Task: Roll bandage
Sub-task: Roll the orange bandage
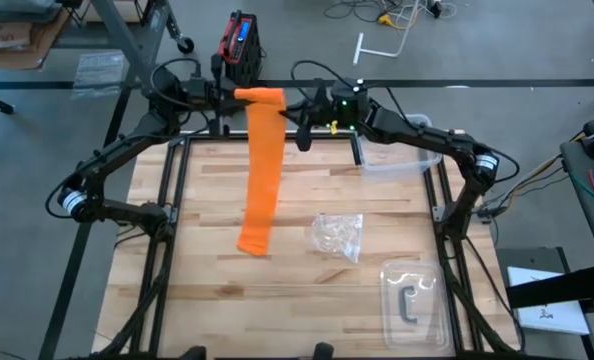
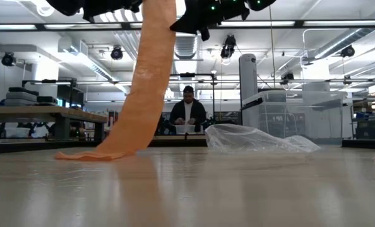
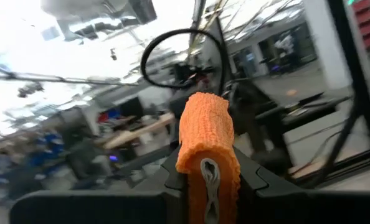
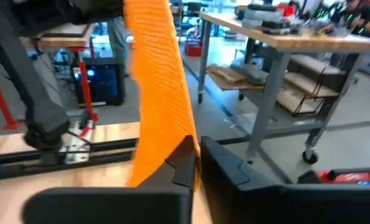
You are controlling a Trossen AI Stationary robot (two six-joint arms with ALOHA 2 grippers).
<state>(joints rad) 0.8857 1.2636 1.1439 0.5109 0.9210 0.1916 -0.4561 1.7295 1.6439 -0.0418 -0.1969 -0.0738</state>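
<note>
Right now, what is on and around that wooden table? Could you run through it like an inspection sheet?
Surface: wooden table, butcher-block top inside a dark frame.
Job's things: orange bandage held up at the table's far edge, hanging down, its lower end lying on the wood.
Clutter: crumpled clear wrapper; clear tray with a dark piece in it; clear tub.
Grippers: left gripper clamps the bandage's top end; right gripper sits against the hanging strip, grip unclear.
Cables: loose wires on the floor beyond the table.
Surroundings: a person at a bench behind; shelving, other workbenches.
</note>
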